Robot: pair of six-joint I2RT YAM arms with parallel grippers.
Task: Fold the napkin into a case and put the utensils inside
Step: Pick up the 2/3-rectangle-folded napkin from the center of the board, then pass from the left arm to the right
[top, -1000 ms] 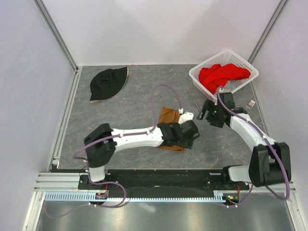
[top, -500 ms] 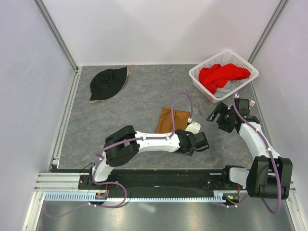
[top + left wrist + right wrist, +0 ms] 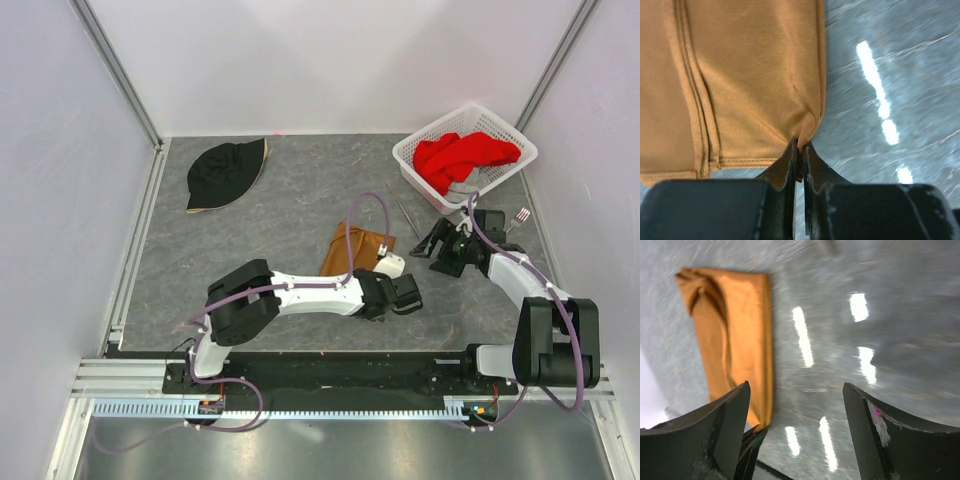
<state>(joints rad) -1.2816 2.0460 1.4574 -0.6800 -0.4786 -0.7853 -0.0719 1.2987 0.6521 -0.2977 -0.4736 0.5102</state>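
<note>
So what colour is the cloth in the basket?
The cloth in the basket is red; the top view shows it best.

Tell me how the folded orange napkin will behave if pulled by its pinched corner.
Probably floppy: the napkin puckers where the left tool pinches its corner, so it should drape rather than hold shape. Its sheen suggests it may slide easily on the table, and the stacked layers could slip apart.

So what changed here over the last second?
The left gripper, open above the napkin a second ago, drew back to its near right corner and shut on it. The right gripper swung out toward the fork, then back toward the napkin, open and empty. The black hat, basket, red cloth, fork and knife stayed put.
</note>
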